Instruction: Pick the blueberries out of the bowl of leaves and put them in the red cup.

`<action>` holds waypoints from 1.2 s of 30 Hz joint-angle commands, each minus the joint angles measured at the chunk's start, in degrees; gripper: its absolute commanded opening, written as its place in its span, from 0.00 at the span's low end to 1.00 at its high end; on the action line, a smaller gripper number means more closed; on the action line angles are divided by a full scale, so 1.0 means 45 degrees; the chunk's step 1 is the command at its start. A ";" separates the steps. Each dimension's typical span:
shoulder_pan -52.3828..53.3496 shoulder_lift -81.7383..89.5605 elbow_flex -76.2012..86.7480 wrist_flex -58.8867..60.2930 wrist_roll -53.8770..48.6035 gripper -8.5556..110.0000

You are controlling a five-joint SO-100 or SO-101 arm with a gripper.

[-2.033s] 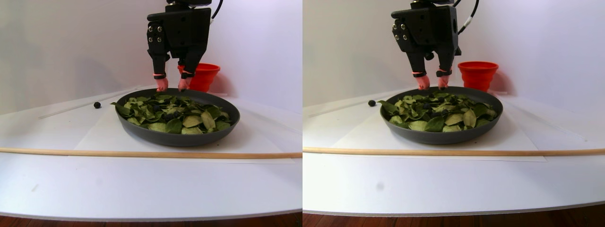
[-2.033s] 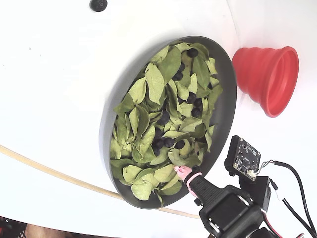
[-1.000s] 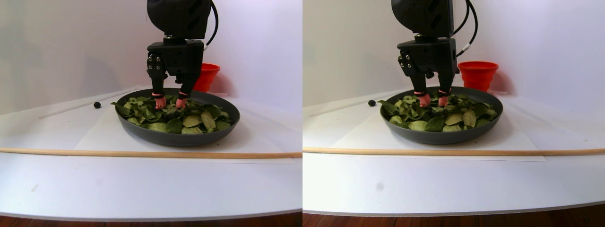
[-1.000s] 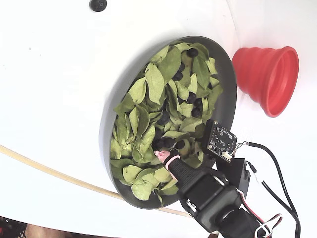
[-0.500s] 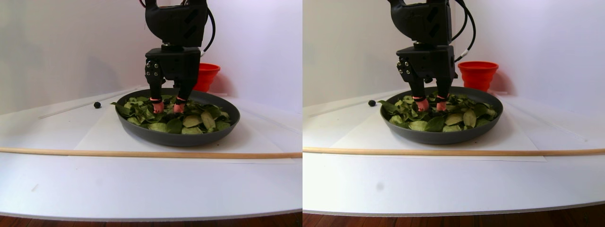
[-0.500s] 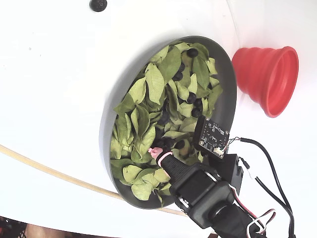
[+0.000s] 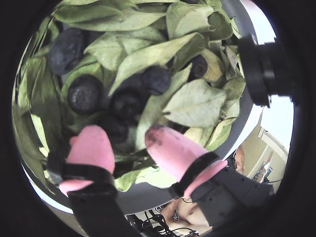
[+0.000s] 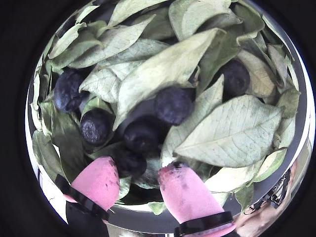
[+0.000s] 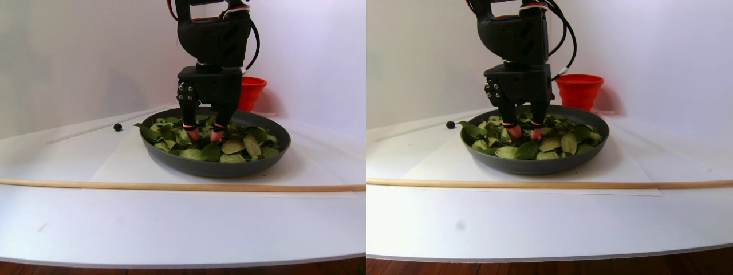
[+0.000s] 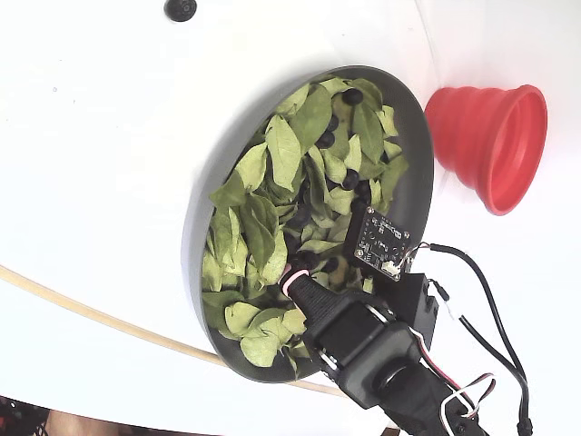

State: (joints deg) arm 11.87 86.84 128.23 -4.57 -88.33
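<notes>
Your claw [image 8: 138, 190] is down in the bowl of leaves [image 10: 410, 204], tips dipped among the foliage. Both wrist views show its two pink fingertips [image 7: 91, 148] spread apart with a clear gap between them; nothing is clamped.

Blueberries [image 8: 173, 104]: a cluster lies directly ahead of the open tips. In a wrist view one dark berry [image 8: 131, 163] sits just ahead of the gap, close to the left tip, partly tucked under leaves. Three more lie just beyond it, and another further off toward the upper left of that view. One berry [image 8: 232, 76] lies off to the right past a large pale leaf [image 8: 229, 133]. You cannot tell from the pictures whether either tip touches a berry.

Stereo pair view: your claw [image 9: 200, 135] points down at a slant, tips sunk in the leaves left of the bowl's middle. The red cup [image 9: 251, 91] stands upright behind the arm, beyond the bowl's far rim, apart from the claw. A lone dark berry [image 9: 117, 127] lies on the white desk [image 9: 172, 223] outside the bowl, to the claw's left in that view. A thin wooden rod [image 9: 172, 186] lies across the desk in front of the bowl.

Fixed view: red cup [image 10: 490, 141] beside the bowl, not touching it.
</notes>
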 commanded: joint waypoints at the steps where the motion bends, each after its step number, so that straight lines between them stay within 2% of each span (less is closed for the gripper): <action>1: 0.0156 0.0078 -0.0410 -0.0195 -0.0137 0.20; 36: 0.0234 -0.0957 -0.0371 -0.1016 -0.0254 0.16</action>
State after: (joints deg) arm 11.78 80.95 126.74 -8.79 -88.86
